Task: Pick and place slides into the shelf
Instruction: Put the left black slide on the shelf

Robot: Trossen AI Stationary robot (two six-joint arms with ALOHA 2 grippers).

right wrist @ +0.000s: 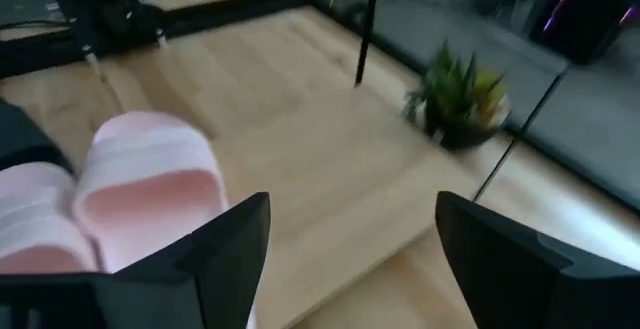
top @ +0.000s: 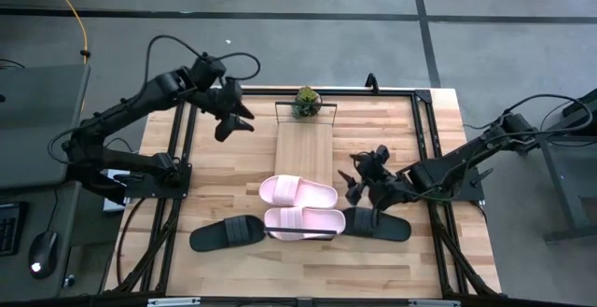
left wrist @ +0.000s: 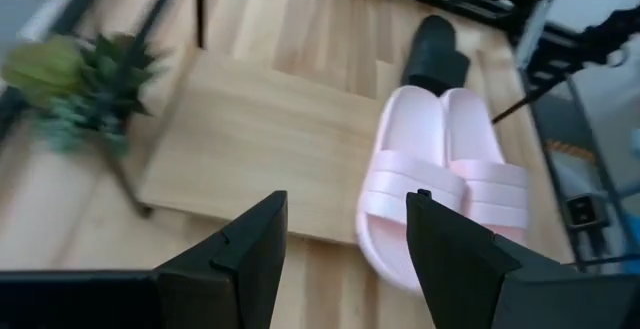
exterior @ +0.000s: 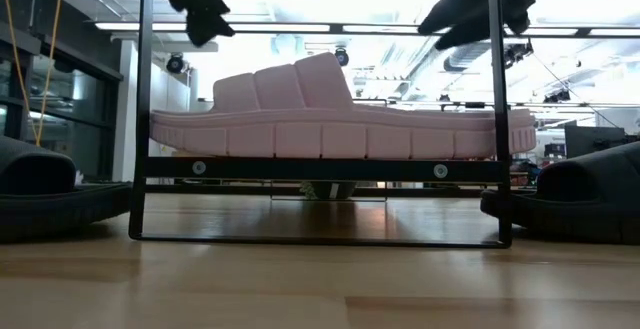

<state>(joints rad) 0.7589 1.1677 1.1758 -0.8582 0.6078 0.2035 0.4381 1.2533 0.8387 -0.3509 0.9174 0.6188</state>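
Note:
Two pale pink slides (top: 297, 191) (top: 304, 221) lie side by side, soles down, across the near end of the shelf (top: 307, 144), a narrow light-wood board in a black frame. One black slide (top: 226, 233) rests on the table left of the shelf, and another (top: 375, 223) rests on its right. My left gripper (top: 229, 120) hangs open above the table's far left, clear of everything. My right gripper (top: 359, 182) stands open just right of the shelf, above the right black slide, with nothing between its fingers.
A small potted plant (top: 306, 102) stands at the shelf's far end. The middle and far part of the board (left wrist: 250, 159) is bare. Black frame rails (top: 177, 158) (top: 424, 148) run along the table's left and right sides.

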